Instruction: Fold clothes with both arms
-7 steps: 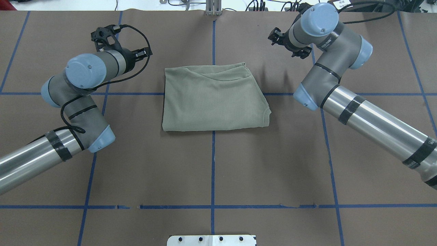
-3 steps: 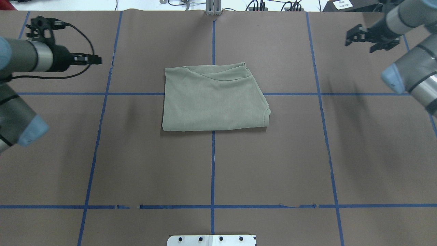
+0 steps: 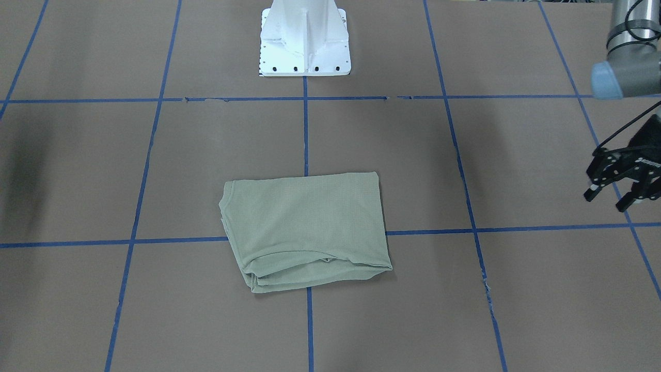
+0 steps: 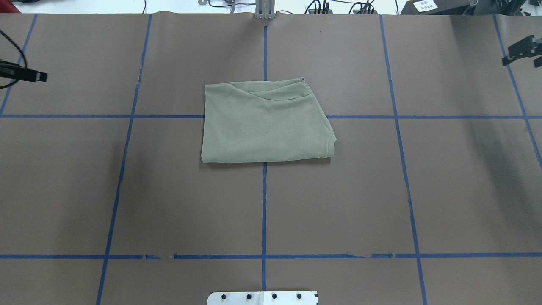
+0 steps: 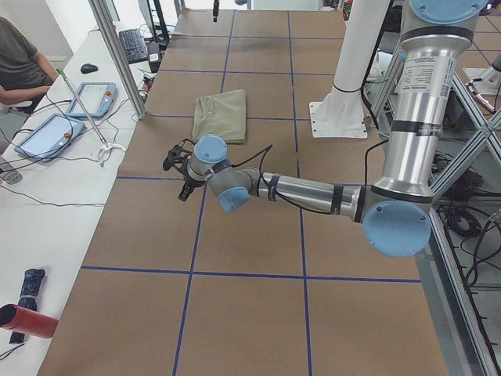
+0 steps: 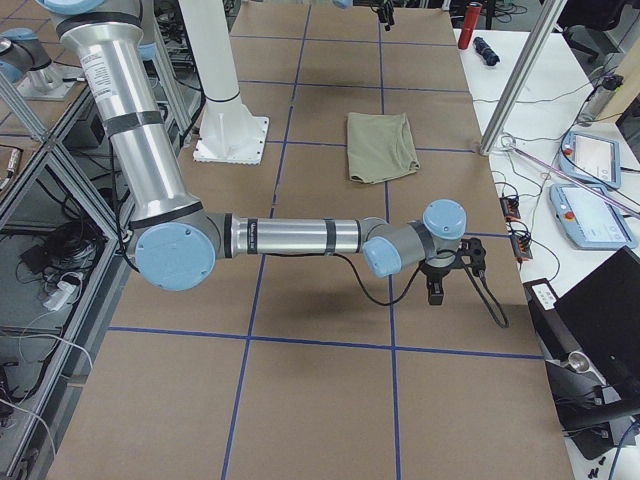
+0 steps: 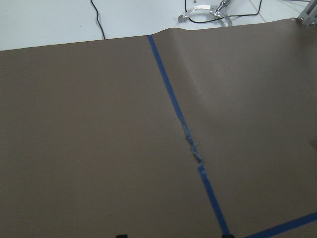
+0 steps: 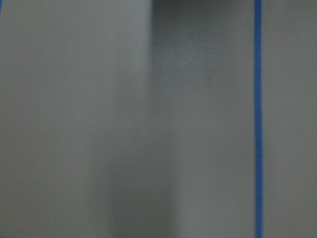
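The robot's left arm (image 5: 305,190) and right arm (image 6: 290,237) show brushed-silver tubes ringed with black tape, grey joints and round light-blue caps (image 5: 397,229). A thin black cable (image 3: 626,127) trails to the black, skeletal left gripper (image 3: 605,201); the right gripper (image 4: 521,57) is black too. Dark bolts dot the white pedestal (image 3: 304,41) base plate.

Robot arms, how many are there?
2. The left arm stretches over the table's left end; the right arm stretches over its right end. Both are away from the folded shirt.
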You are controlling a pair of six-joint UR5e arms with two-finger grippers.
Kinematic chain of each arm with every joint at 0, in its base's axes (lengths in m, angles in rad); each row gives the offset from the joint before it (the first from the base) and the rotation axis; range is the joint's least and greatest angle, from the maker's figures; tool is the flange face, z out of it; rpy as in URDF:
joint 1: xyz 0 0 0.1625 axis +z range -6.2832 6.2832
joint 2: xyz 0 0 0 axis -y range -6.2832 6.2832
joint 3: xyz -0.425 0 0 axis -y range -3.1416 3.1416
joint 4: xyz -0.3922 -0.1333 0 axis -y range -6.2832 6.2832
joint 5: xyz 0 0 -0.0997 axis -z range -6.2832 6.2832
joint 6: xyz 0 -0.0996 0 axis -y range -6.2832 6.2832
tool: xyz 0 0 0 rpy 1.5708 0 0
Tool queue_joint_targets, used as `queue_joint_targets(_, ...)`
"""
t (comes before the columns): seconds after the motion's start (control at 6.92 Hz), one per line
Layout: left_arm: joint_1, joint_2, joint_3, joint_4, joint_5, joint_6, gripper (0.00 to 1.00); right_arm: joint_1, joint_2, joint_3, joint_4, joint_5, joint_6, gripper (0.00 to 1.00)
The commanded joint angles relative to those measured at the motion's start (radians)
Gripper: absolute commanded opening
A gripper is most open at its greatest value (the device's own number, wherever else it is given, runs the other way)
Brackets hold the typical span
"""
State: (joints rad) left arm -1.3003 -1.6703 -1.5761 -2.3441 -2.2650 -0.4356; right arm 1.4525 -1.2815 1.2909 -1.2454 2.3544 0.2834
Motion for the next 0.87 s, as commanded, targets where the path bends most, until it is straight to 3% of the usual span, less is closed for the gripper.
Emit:
queue_joint_targets(0.0, -0.198, 0.012, -0.03, 0.321, -0.09, 0.33, 0.76, 0.165, -0.05, 0.167, -0.427, 0.006, -0.406, 1.0)
queue_joint_targets(0.14, -0.261, 0.008, -0.028, 0.456, -0.09, 0.447, 1.0, 0.186, -0.099, 0.26, -0.542, 0.003, -0.467, 1.0)
queue_joint_targets(0.43, -0.293, 0.007, -0.137, 0.711, -0.09, 0.488, 1.0, 0.187, -0.195, 0.379, -0.559, 0.006, -0.452, 1.0)
queue_joint_targets(0.72, -0.297, 0.072, -0.166, 0.707, -0.093, 0.486, 1.0, 0.186, -0.206, 0.375, -0.554, -0.006, -0.452, 1.0)
